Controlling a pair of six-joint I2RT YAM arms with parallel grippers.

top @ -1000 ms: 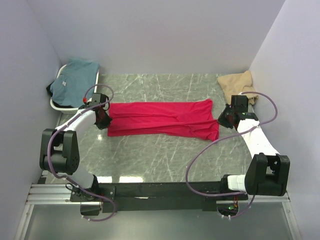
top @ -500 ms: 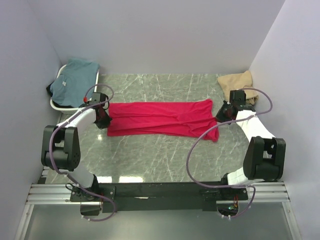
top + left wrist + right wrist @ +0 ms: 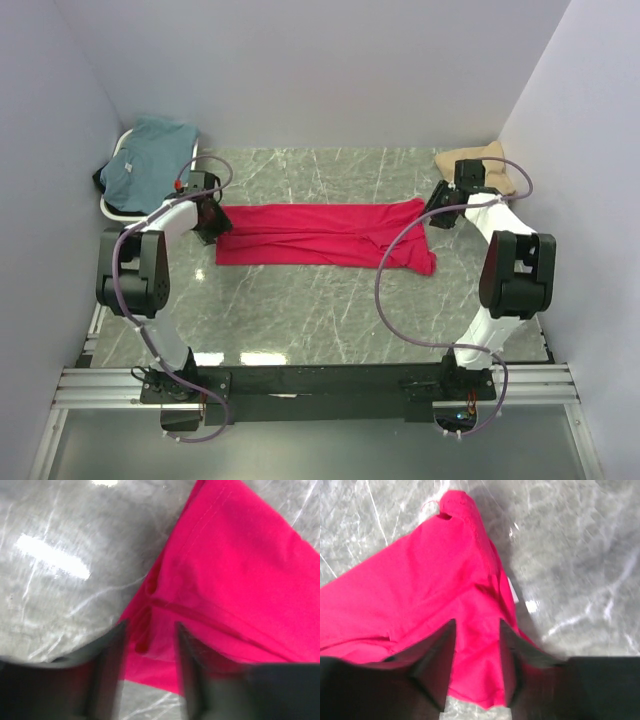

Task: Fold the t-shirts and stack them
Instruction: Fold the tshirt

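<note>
The red t-shirt (image 3: 320, 235) lies folded into a long narrow band across the middle of the marble table (image 3: 330, 320). My left gripper (image 3: 212, 222) stands at its left end, jaws apart, with red cloth (image 3: 230, 565) lying loose under and between the fingers (image 3: 112, 660). My right gripper (image 3: 440, 212) is at the shirt's right end, also open over the red cloth (image 3: 420, 580), nothing pinched. The left gripper (image 3: 150, 630) and the right gripper (image 3: 477, 625) both show a clear gap. A teal t-shirt (image 3: 150, 160) sits far left, a beige t-shirt (image 3: 478, 165) far right.
A white basket (image 3: 110, 208) at the far left corner holds the teal shirt. Grey walls close in the table on the left, back and right. Purple cables (image 3: 400, 270) loop over the table's right half.
Both grippers moved toward the far side and opened, letting go of the red shirt. The shirt's band is slightly narrower and its near edge has shifted back.
</note>
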